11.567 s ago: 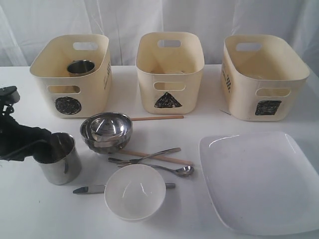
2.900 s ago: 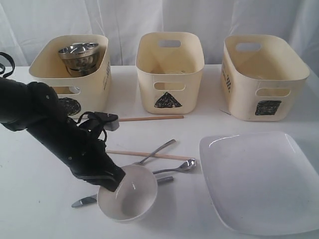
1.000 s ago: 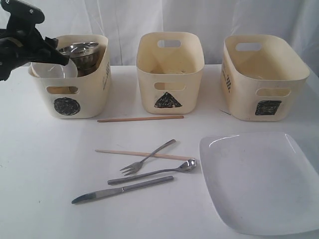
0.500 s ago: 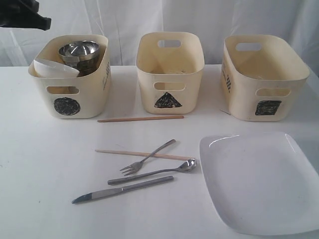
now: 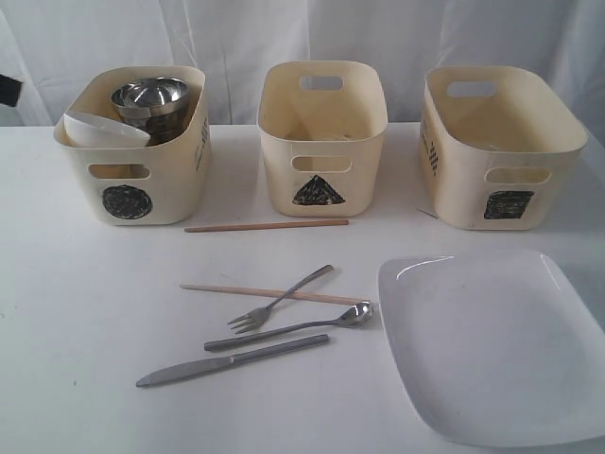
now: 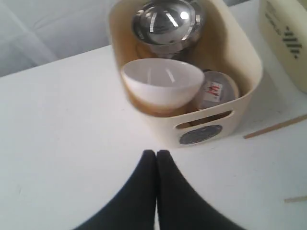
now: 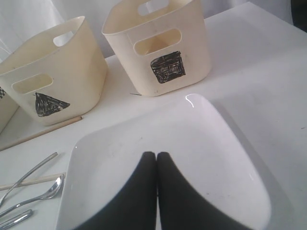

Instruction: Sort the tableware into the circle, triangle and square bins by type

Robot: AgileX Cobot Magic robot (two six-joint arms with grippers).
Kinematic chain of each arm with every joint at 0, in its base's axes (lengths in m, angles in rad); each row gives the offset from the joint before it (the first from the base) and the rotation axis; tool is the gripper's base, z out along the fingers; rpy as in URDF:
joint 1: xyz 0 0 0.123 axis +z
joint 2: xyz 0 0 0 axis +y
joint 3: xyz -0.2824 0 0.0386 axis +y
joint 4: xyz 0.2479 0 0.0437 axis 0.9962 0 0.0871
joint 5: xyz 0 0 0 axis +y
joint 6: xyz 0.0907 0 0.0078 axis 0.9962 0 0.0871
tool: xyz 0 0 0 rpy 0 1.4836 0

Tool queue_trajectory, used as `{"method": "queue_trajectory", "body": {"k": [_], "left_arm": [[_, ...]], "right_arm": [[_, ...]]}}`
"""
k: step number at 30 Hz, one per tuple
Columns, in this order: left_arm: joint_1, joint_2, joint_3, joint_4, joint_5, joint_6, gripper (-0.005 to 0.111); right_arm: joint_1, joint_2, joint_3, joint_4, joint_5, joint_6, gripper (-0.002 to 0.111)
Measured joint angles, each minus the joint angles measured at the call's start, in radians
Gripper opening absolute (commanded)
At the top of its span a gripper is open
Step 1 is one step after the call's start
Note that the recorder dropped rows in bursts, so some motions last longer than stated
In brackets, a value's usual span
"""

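The circle bin [image 5: 132,180] holds the nested steel bowls [image 5: 149,98] and a tilted white bowl [image 5: 102,130]. The triangle bin [image 5: 321,142] and square bin [image 5: 501,142] stand to its right. Two chopsticks [image 5: 267,225] [image 5: 217,288], a fork [image 5: 281,297], a spoon [image 5: 293,327] and a knife [image 5: 232,359] lie on the table, beside the white plate [image 5: 492,345]. My left gripper [image 6: 156,152] is shut and empty, hanging back from the circle bin [image 6: 211,143]. My right gripper [image 7: 156,154], shut and empty, hovers short of the plate [image 7: 110,158].
A round steel piece with a red sticker [image 6: 218,91] lies in the circle bin beside the white bowl [image 6: 162,84]. Only a dark tip of the left arm [image 5: 8,90] shows at the exterior view's left edge. White curtains hang behind the bins.
The left gripper let go of the white bowl in the circle bin, shut, and drew away to the left edge. The cutlery, plate and right gripper stayed put.
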Motion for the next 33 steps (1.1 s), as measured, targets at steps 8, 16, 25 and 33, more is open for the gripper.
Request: {"method": "queue_trajectory", "body": {"k": [8,16,25,33], "left_arm": [[0.084,-0.272,0.278,0.007,-0.058,-0.048,0.0],[0.085,-0.678,0.59,0.133,-0.284,-0.334,0.0],[0.085,-0.996,0.821,0.311,-0.023,-0.622,0.0],[0.085,-1.025,0.827,0.313,0.186,-0.629,0.0]], "right_arm": [[0.0,0.0,0.0,0.0,0.0,0.0,0.0],[0.0,0.0,0.0,0.0,0.0,0.0,0.0],[0.0,0.0,0.0,0.0,0.0,0.0,0.0],[0.0,0.0,0.0,0.0,0.0,0.0,0.0]]}}
